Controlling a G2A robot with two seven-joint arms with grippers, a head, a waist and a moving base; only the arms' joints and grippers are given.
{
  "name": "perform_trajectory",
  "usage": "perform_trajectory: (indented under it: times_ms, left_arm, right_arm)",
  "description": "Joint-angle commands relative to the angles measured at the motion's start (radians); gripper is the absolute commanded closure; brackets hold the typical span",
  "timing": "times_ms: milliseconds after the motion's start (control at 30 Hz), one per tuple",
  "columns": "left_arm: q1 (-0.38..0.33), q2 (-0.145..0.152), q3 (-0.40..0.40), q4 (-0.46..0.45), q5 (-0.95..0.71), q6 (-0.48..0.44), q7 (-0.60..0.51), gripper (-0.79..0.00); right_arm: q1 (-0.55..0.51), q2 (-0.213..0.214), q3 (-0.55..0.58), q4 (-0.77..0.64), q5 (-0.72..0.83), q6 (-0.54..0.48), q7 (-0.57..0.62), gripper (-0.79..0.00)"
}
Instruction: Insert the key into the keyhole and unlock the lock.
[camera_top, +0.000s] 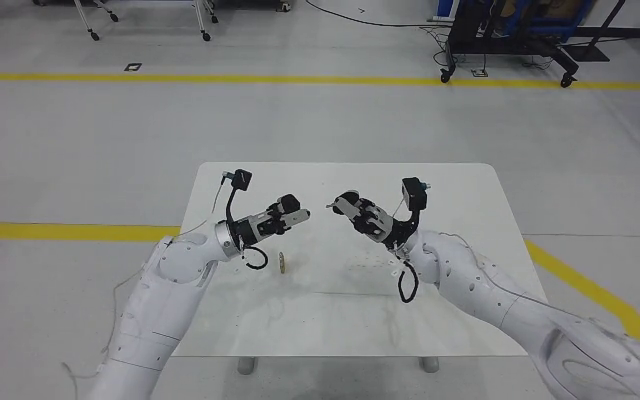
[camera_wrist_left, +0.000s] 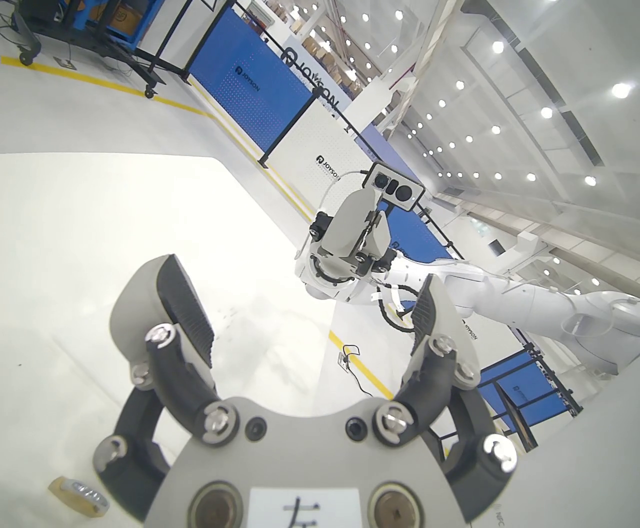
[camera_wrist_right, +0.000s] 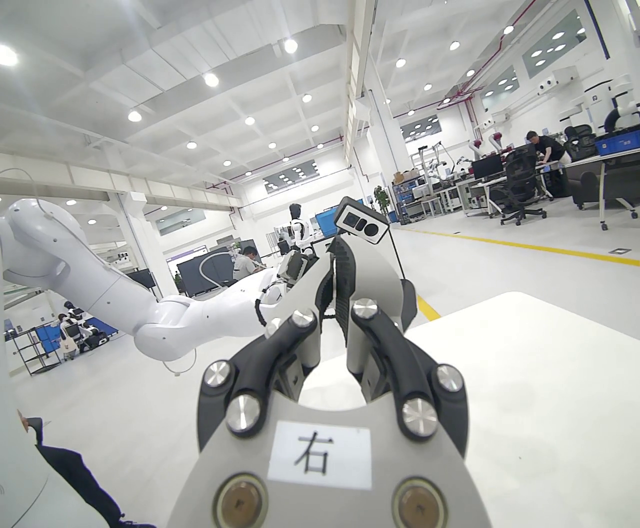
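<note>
From above, the white table (camera_top: 450, 300) has a smooth, matte top with rounded corners. One small piece (camera_top: 285, 262) lies on it near the middle, pale brass in colour and roughly oblong. I cannot tell whether it is the lock or the key. Both arms hang above the table with their tips facing each other. The left gripper (camera_top: 303, 212) is above and just beyond the piece, apart from it, and the right gripper (camera_top: 338, 205) is close opposite.

In the left wrist view, the left gripper (camera_wrist_left: 300, 282) is spread wide with nothing between its jaws. Its pads (camera_wrist_left: 185, 310) are black ribbed rubber set on grey metal fingers with bright screw heads. The piece (camera_wrist_left: 80, 495) sits on the table beneath it, a tan body with a silvery, finely ridged part. The right gripper (camera_wrist_left: 369, 235), seen head on, is pressed together.

In the right wrist view, the right gripper (camera_wrist_right: 339, 260) has its ribbed black pads closed face to face. Something thin is pinched between them, though it can hardly be made out here.

As I judge it, the task is under way: the right gripper already holds a thin piece, but nothing is inserted, no lock is turned, and grasping the piece on the table, aligning and unlocking are all left to do
</note>
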Motion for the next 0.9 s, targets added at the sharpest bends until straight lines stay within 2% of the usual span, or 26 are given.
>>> perform_trajectory:
  times_ms: [0, 167, 267, 300, 333, 367, 400, 567, 633, 733, 867]
  left_arm:
    - [0.016, -0.001, -0.001, -0.018, -0.052, -0.001, 0.017, -0.785]
    - [0.028, 0.006, -0.015, -0.022, -0.151, -0.016, -0.031, -0.785]
    - [0.024, 0.009, -0.022, -0.021, -0.121, -0.019, -0.026, -0.785]
    - [0.026, 0.009, -0.019, -0.024, -0.113, -0.019, -0.019, -0.696]
    - [0.026, 0.009, -0.016, -0.027, -0.103, -0.019, -0.016, -0.523]
    - [0.026, 0.010, -0.016, -0.028, -0.088, -0.018, -0.011, -0.409]
    - [0.027, 0.010, -0.013, -0.031, -0.078, -0.017, -0.006, -0.382]
    - [0.025, 0.010, 0.007, -0.032, -0.081, 0.002, -0.018, -0.369]
    - [0.020, 0.010, 0.013, -0.029, -0.078, 0.011, -0.021, -0.308]
    - [0.015, 0.011, 0.018, -0.025, -0.072, 0.022, -0.018, -0.277]
    - [0.012, 0.012, 0.023, -0.024, -0.062, 0.026, -0.012, -0.289]
  right_arm:
    - [-0.007, -0.001, 0.002, -0.006, 0.009, 0.004, 0.008, 0.000]
    - [-0.041, -0.006, 0.023, -0.019, 0.202, 0.000, 0.143, 0.000]
    - [-0.049, -0.011, 0.019, -0.020, 0.359, 0.000, 0.267, 0.000]
    - [-0.049, -0.013, 0.017, -0.021, 0.412, 0.000, 0.314, 0.000]
    - [-0.054, -0.015, 0.012, -0.028, 0.478, 0.000, 0.361, 0.000]
    - [-0.054, -0.017, 0.007, -0.022, 0.537, 0.000, 0.418, 0.000]
    - [-0.053, -0.018, 0.005, -0.010, 0.594, 0.000, 0.470, 0.000]
    - [-0.034, -0.032, 0.005, 0.015, 0.802, 0.000, 0.695, 0.000]
    - [-0.031, -0.038, 0.016, 0.012, 0.843, 0.000, 0.746, 0.000]
    - [-0.034, -0.045, 0.035, 0.021, 0.875, 0.000, 0.805, 0.000]
    - [-0.041, -0.058, 0.052, 0.037, 0.901, 0.000, 0.876, 0.000]
